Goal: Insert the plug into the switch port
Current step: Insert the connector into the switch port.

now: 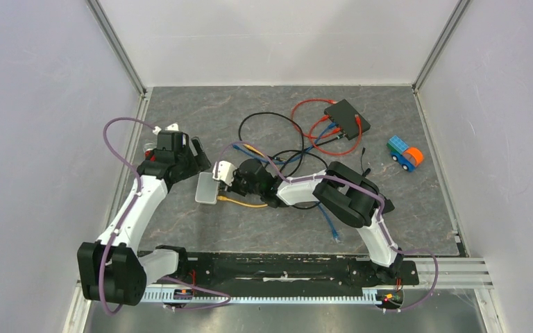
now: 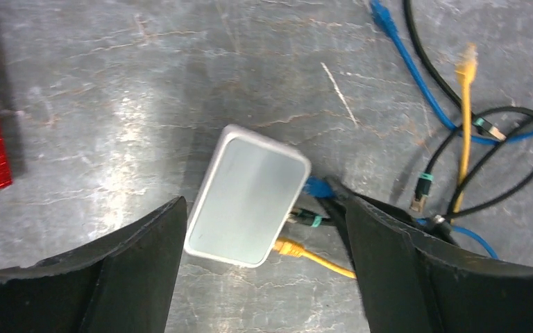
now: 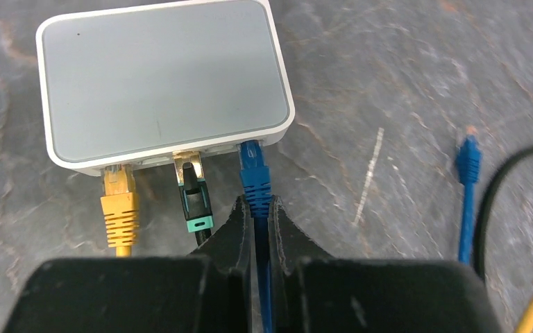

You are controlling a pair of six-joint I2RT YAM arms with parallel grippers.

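Right fingers (image 3: 239, 223) clamp the blue plug (image 3: 255, 177) at the switch (image 3: 159, 76) edge; left fingers (image 2: 146, 260) apart.

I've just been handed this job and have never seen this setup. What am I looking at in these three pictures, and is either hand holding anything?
These are two robot arms bolted at the near edge of a grey table. The wide picture looks down from above and behind them. The other two come from a camera on each wrist.

The left hand is open and grips nothing. The white switch shows between its fingers.

The right hand is shut on the back end of the blue plug, whose tip is at the switch's right port. I cannot tell whether it is fully in.

A yellow plug and a black plug sit in the ports beside it. Farther back lie a black switch and a toy truck.
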